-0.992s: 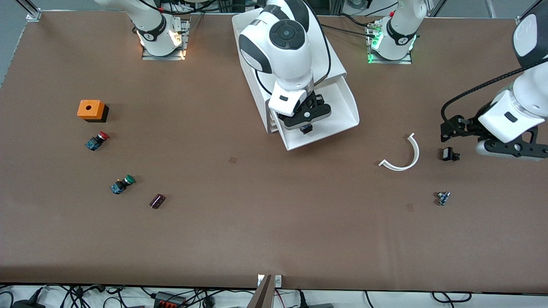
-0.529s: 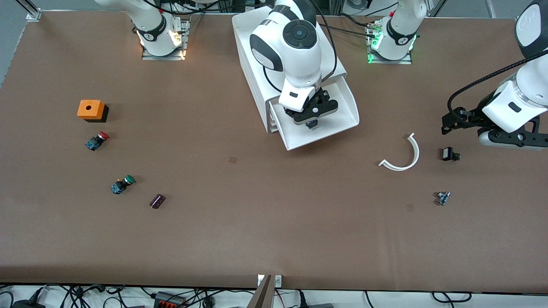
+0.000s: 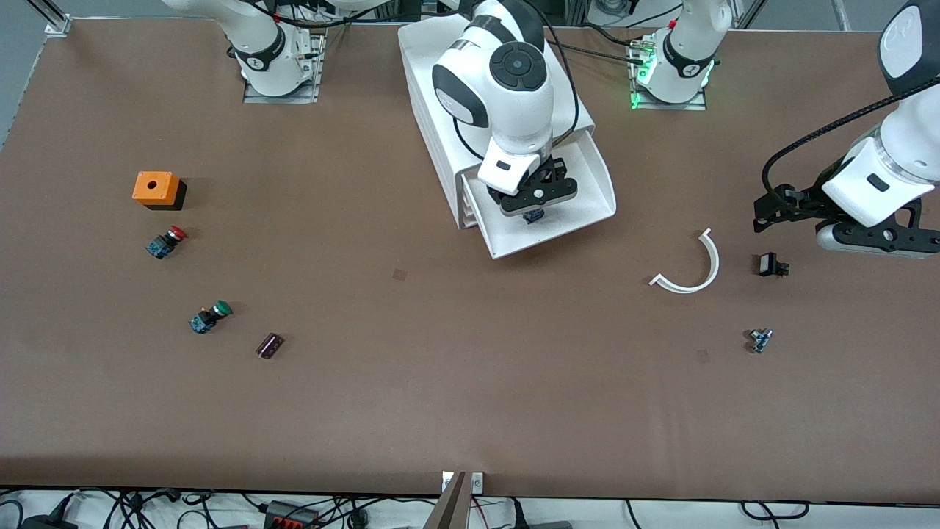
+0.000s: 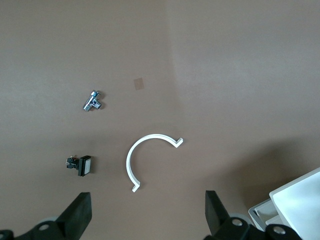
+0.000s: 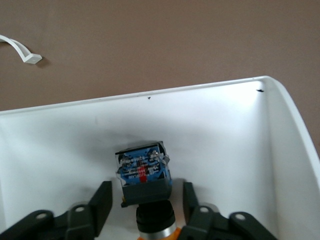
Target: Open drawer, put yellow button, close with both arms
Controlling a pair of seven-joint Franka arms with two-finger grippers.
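Note:
The drawer [image 3: 565, 228], the uppermost one of the white cabinet [image 3: 420, 66], stands pulled out toward the front camera. The yellow button [image 5: 142, 171] lies on the drawer's floor [image 5: 225, 150], blue body outward, with a sliver of its orange cap showing at the picture's edge. My right gripper [image 3: 532, 206] is down in the drawer, open, with one finger [image 5: 101, 201] on each side of the button and a gap on both sides. My left gripper [image 4: 147, 220] hangs open over bare table at the left arm's end, with nothing between its fingers.
A white curved strip [image 3: 694, 268], a small black part [image 3: 769, 264] and a metal fitting [image 3: 759, 339] lie under and near the left gripper. At the right arm's end are an orange box [image 3: 156, 188], a red-capped switch [image 3: 166, 241], a green-capped switch [image 3: 210, 316] and a dark cylinder [image 3: 269, 344].
My right gripper carried the button deeper over the drawer, then spread its fingers and let go of it. The left arm shifted slightly.

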